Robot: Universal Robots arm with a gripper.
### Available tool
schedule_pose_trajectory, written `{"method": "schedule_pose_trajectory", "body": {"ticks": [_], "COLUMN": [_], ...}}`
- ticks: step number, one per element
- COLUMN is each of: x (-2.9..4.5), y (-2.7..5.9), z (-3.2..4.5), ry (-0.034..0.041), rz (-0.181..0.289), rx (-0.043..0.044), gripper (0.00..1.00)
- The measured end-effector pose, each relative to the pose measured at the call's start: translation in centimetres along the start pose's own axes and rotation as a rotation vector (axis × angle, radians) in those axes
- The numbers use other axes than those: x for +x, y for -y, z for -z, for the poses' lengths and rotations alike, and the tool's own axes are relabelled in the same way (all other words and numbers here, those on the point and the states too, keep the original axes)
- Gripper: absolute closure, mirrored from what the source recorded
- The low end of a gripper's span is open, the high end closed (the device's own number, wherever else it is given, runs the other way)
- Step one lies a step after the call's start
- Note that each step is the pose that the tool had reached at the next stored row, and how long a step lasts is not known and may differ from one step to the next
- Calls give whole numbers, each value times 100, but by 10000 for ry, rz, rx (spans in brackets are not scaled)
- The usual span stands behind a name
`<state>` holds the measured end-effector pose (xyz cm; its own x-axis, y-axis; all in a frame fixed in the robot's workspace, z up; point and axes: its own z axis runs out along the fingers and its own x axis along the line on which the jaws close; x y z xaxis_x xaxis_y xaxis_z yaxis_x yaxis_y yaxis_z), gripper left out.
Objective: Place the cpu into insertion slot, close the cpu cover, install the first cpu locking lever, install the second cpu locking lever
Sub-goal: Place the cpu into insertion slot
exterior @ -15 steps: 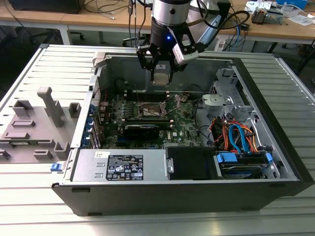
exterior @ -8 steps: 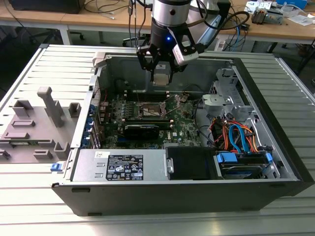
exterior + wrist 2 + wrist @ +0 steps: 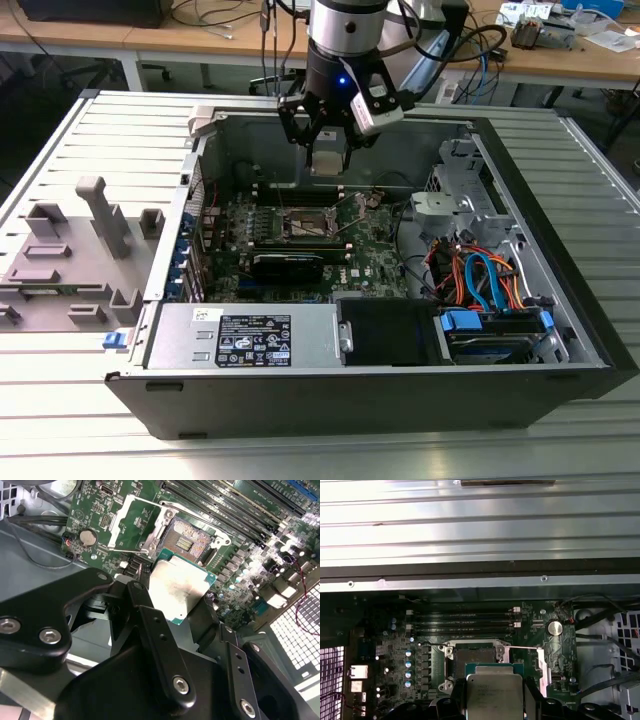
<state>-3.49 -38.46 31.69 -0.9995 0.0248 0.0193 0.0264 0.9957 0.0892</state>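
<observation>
Black pincer (image 3: pixel 179 611) clenched on flat silvery square cpu (image 3: pixel 181 586); dark square metal-rimmed insertion slot (image 3: pixel 188 541) open, below and ahead of pincer, apart.

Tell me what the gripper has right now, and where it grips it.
The gripper holds the cpu, pinched by two opposite edges between its fingers, silvery top facing both wrist views.

We are seeing the cpu (image 3: pixel 494 695) running past the first wrist view's edge, and it is hiding part of the insertion slot (image 3: pixel 474 655).
</observation>
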Motion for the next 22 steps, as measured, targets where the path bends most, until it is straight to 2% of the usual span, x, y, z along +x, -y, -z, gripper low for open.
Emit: {"method": "schedule_pose_trajectory", "body": {"ticks": [22], "x": [-2], "y": [50], "z": [-60], "ry": [0], "rz": [0], "rx": [-1], "gripper": [45]}}
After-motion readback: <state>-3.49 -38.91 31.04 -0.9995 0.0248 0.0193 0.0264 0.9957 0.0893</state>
